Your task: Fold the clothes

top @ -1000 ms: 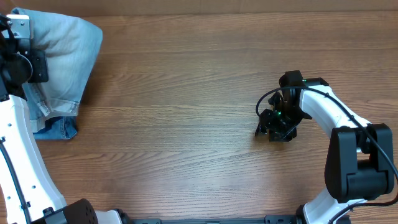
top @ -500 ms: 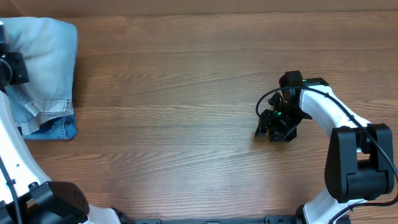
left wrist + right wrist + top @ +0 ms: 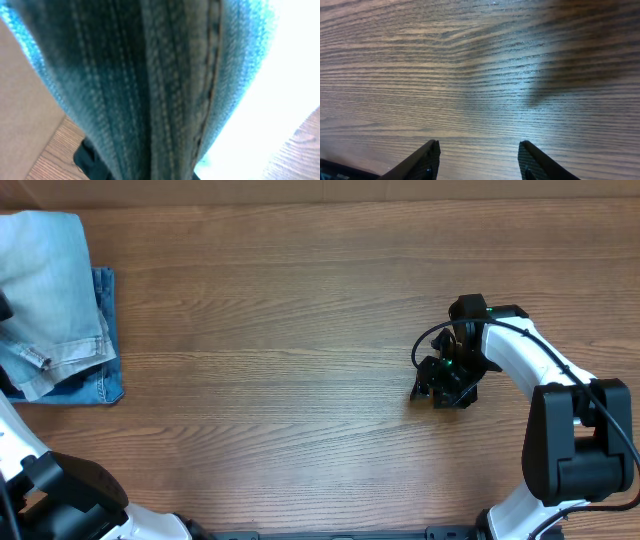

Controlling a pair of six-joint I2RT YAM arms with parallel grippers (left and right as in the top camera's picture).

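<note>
1. Compared with a second ago, the pale denim shorts [image 3: 45, 290] are drawn further left across the table [image 3: 280, 300], and a strip of the darker blue denim piece [image 3: 104, 330] is now uncovered along their right side.
2. The left gripper, seen on the shorts a second ago, is no longer seen in the overhead view; only the white left arm [image 3: 22, 465] is left in sight, below the darker denim piece.
3. The right gripper [image 3: 440, 392] is unmoved, well to the right of the darker denim piece.
4. The shorts are held up by the left gripper, hanging over the darker denim piece, covering all but its right and near edges.
5. They are bunched and creased, and a stitched hem or band runs along their near edge.
6. The left wrist view is filled by blurred denim [image 3: 150, 90] with stitched seams, and a black shape [image 3: 89, 156] that cannot be identified shows beneath it; the left gripper is clenched on the shorts.
7. The right gripper [image 3: 479, 150] is released, its fingers [image 3: 427, 159] spread over bare wood.
</note>
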